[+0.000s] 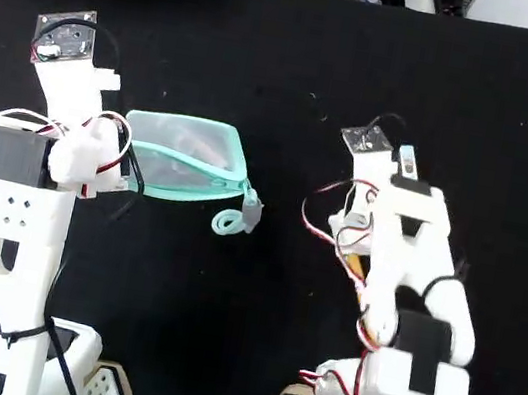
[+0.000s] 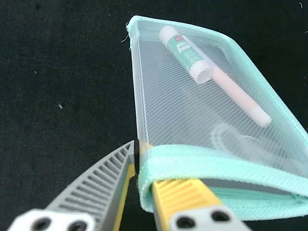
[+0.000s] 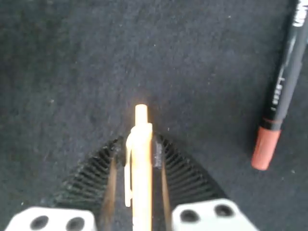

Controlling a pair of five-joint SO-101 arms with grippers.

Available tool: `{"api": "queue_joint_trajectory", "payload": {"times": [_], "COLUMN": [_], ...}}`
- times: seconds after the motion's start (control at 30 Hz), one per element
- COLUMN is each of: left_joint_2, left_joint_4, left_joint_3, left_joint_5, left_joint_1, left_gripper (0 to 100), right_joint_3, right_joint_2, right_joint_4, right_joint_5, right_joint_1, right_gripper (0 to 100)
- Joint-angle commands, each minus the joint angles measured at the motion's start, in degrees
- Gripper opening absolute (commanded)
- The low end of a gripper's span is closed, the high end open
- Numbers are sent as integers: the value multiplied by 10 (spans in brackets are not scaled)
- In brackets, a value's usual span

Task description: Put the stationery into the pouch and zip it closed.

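- The left gripper (image 2: 143, 166) is pinching one end of the pouch (image 2: 192, 120). Its fingers are shut tight on the green edge.
- Inside the pouch lie a white and green stick (image 2: 185, 50) and a pink pen (image 2: 238, 96).
- The right gripper (image 3: 139, 144) is well apart from the pouch. Its fingers are closed on an orange pen (image 3: 140, 163).
- A dark pen (image 3: 276, 96) lies on the black table (image 1: 287, 59) near the orange pen, also away from the pouch (it will need a turn too).
- I think the orange pen should go tip first into the pouch's zip edge, slow and straight. I cannot tell how wide that mouth is.
- The zip pull (image 1: 235, 221) hangs at the pouch's far end from the left gripper.
- The left gripper should hold the pouch steady so it does not slide away.
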Motion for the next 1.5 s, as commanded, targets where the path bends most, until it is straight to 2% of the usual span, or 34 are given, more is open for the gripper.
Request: {"api": "queue_joint_trajectory", "payload": {"times": [0.0,0.17,0.37,0.67,0.87,1.1,1.23,1.47], "left_joint_2": [-9,-9,-9,-9,-9,-9,-9,-9], "left_joint_4": [-16,-16,-16,-16,-16,-16,-16,-16], "left_joint_3": [-1,-1,-1,-1,-1,-1,-1,-1], "left_joint_5": [-5,-5,-5,-5,-5,-5,-5,-5], "left_joint_1": [-4,-4,-4,-4,-4,-4,-4,-4], "left_gripper": [30,30,30,30,30,30,30,30], "right_joint_3": [-29,-29,-59,-64,-64,-98,-110,-87], "right_joint_2": [9,9,15,15,16,110,128,31], "right_joint_4": [-5,-4,30,93,91,83,64,63], "right_joint_5": [30,43,45,97,99,98,99,100], "right_joint_1": [4,4,3,4,4,7,7,7], "right_gripper": [153,114,139,141,144,138,18,12]}}
